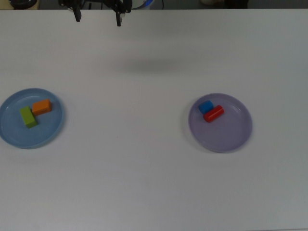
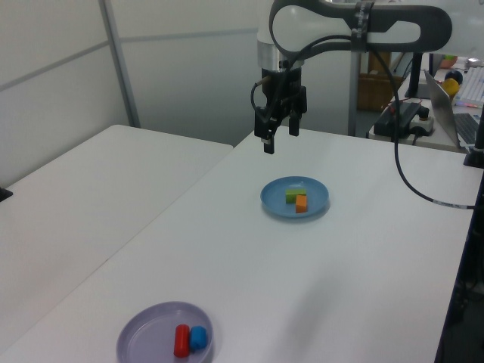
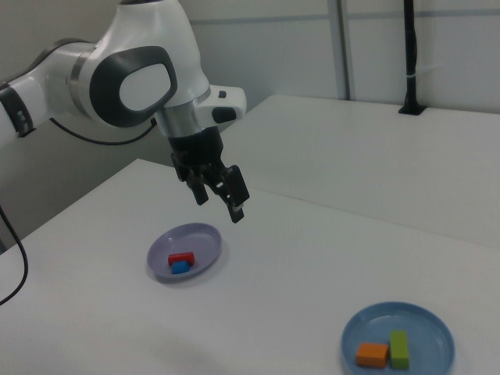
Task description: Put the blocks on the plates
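The white bench (image 1: 154, 183) fills the top view and runs out of frame at the left and right; its far edge shows only as a dark strip along the top view's top, where the things behind it are cut off and cannot be made out. The arm (image 3: 117, 78) is seen most fully in the right view, though its base is cropped at the right view's left edge. In the left view its upper links leave the frame at the top.

The light blue plate (image 1: 9, 132) lies at the top view's left, its rim just clipped by the frame edge. On it rest the green brick (image 1: 28, 117) and the orange block (image 1: 42, 107), touching at one corner. In the left view the two overlap, so their meeting point is hidden.

The lavender plate (image 1: 231, 134) sits well apart, at the top view's right. It carries the red bar (image 1: 213, 113) and the blue cube (image 1: 206, 106), side by side and touching. In the left view this plate's lower rim is cut off.

The claw (image 3: 219, 194) hangs above the bench, away from both plates, released and empty, its fingers (image 1: 119, 18) spread. In the top view only the two fingertips poke in at the top edge.
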`<state>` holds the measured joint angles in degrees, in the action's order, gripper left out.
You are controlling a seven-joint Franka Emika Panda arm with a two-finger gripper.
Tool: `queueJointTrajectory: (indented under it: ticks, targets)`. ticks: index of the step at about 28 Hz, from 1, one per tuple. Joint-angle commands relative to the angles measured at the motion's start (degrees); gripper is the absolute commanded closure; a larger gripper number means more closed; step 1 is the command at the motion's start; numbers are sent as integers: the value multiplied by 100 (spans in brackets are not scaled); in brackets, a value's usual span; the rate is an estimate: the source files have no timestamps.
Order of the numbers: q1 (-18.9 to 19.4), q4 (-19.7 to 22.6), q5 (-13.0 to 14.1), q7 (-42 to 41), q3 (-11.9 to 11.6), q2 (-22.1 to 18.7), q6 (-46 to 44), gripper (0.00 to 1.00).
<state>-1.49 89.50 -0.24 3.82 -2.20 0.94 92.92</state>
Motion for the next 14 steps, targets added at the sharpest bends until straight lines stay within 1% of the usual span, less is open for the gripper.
queueJointTrajectory:
  ticks: [1,4,6,14]
  targets:
    - [-360,112,95,-110,282,-67,112,0]
    - [-510,112,95,-110,440,-67,112,0]
    - [-554,112,95,-110,484,-67,112,0]
    - [-528,103,95,-101,475,-50,103,0]
